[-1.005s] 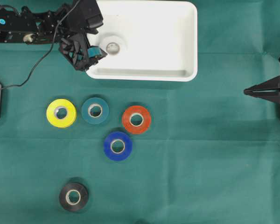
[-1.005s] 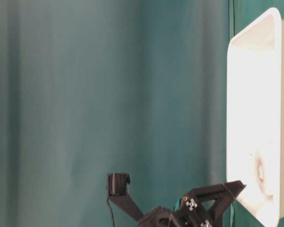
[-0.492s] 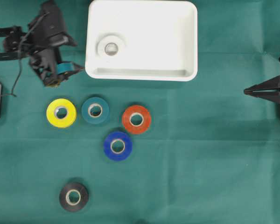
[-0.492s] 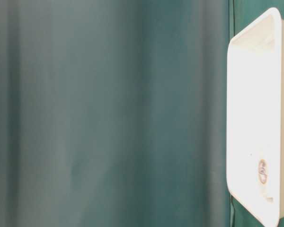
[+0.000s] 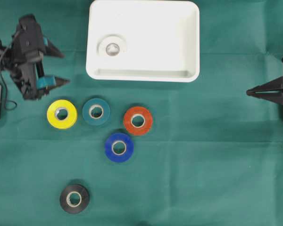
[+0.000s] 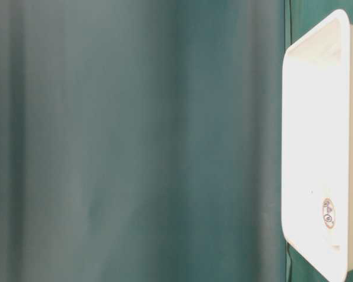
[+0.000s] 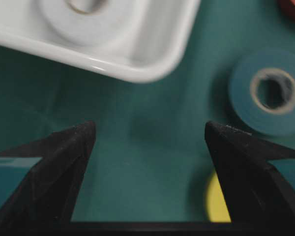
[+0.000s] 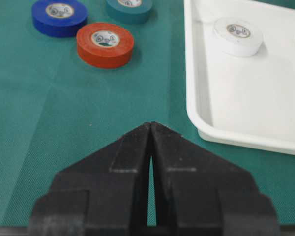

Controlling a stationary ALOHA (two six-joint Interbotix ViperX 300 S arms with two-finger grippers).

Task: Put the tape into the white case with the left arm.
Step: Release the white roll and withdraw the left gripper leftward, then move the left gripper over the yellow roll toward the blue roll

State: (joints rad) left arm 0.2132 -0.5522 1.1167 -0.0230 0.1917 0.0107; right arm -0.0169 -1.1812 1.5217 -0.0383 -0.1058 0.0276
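A: So, your left gripper [image 5: 59, 67] is hanging spread and empty; one white tape roll [image 5: 112, 47] is lying in the shallow white plastic case [image 5: 191, 42]

B: You're risking nudging the yellow tape roll [image 5: 62, 114] descending off-centre

Red roll [image 7: 294, 7] cut off at the left wrist view's corner, yellow roll [image 7: 215, 199] half hidden behind the left tool's finger [image 7: 250, 172], white case [image 6: 317, 147] cropped by the table-level view's edge, white roll [image 7: 88, 19] blurred

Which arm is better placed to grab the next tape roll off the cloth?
Left. Its open pincer hovers just above the yellow roll and teal roll; the right pincer sits shut at the far edge.
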